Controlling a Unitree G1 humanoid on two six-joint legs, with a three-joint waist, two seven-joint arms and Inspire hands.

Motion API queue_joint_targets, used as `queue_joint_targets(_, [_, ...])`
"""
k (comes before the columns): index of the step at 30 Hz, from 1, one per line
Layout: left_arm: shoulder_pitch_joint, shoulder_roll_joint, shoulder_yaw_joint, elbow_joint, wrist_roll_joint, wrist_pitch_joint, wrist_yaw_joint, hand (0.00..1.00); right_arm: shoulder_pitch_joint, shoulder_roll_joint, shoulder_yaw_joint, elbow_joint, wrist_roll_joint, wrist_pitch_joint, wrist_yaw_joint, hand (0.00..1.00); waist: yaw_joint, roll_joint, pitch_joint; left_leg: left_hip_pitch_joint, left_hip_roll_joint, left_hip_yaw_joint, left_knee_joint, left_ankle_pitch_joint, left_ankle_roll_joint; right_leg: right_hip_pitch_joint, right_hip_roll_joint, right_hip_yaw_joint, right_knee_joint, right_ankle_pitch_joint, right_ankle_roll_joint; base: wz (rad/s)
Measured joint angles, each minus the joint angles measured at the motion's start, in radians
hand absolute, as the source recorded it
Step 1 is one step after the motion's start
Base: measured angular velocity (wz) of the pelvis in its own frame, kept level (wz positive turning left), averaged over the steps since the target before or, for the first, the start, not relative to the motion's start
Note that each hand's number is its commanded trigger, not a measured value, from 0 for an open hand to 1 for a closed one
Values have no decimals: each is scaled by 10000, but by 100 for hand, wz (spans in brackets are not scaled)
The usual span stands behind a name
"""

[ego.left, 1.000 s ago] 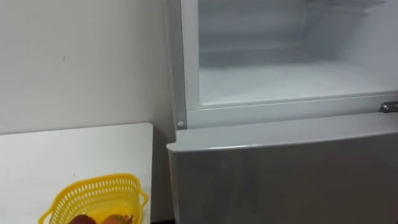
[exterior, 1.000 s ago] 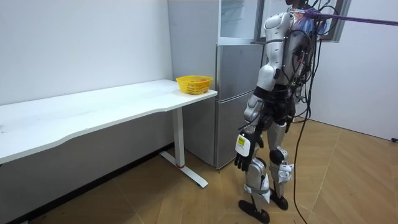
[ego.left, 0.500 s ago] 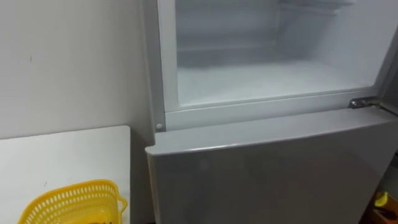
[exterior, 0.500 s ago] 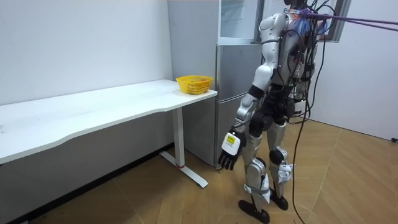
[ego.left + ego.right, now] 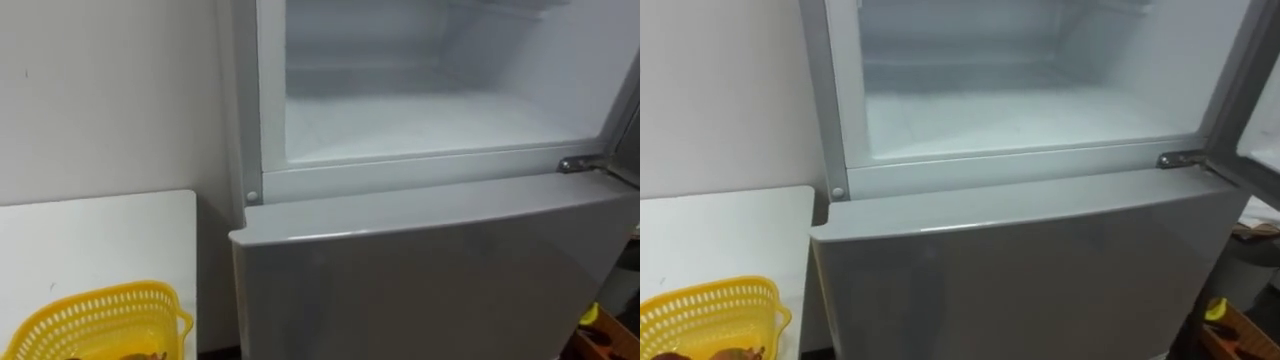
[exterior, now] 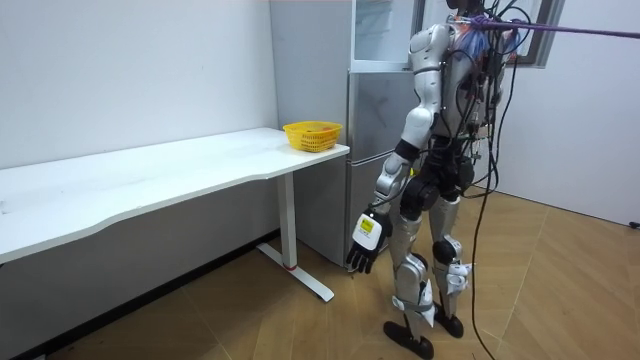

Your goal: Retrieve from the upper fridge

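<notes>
Fridge [image 5: 430, 280] standing before us, its upper compartment [image 5: 430, 120] hanging open.
We are seeing the left hand [image 6: 365, 245] dangling relaxed beside the fridge, and brownish items [image 5: 735, 353] lying in a yellow basket [image 5: 90, 310] left of it.

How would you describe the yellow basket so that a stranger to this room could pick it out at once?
Find the tall grey fridge with its upper compartment open; a long white table stands against the wall to its left. The yellow basket sits at the table end nearest the fridge, the one bright, perforated thing on the white top.
</notes>
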Motion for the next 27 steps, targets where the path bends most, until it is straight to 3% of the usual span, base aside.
queue_joint_targets(4, [2, 28, -16, -3, -1, 2, 6, 0, -606, -736, 1, -164, -523, -171, -250, 0, -127, 8, -5, -107, 14, -31, -3, 12, -3, -118, 11, -14, 48, 20, -18, 1])
queue_joint_targets(6, [11, 27, -23, -2, -6, 6, 4, 0, -711, -906, -1, -411, -757, -213, -337, 0, -155, 7, -5, -133, 23, -31, -1, 17, -6, -137, 16, -16, 50, 25, -25, 2])
queue_joint_targets(11, [-22, 24, -60, -31, -7, 8, 11, 0, -823, -908, 20, -1616, -1105, -270, -462, 0, -259, 4, -14, -187, 46, -14, 4, 28, -17, -230, 31, 11, 79, 41, -46, -3])
queue_joint_targets(18, [-17, 40, -751, -29, -232, -42, -135, 0, -1479, -1144, 611, -2104, -1360, -257, -349, 0, -308, 67, -51, -199, 50, 8, -2, 82, 6, -288, 10, 23, 203, 60, -59, -2])
queue_joint_targets(27, [109, 47, -769, -23, -393, -61, -425, 0, -1474, -1142, 1939, -3577, -1967, -84, 1337, 0, -147, 106, -47, -162, 195, 204, 11, 145, -7, -319, -1, 114, 318, 80, -94, -2])
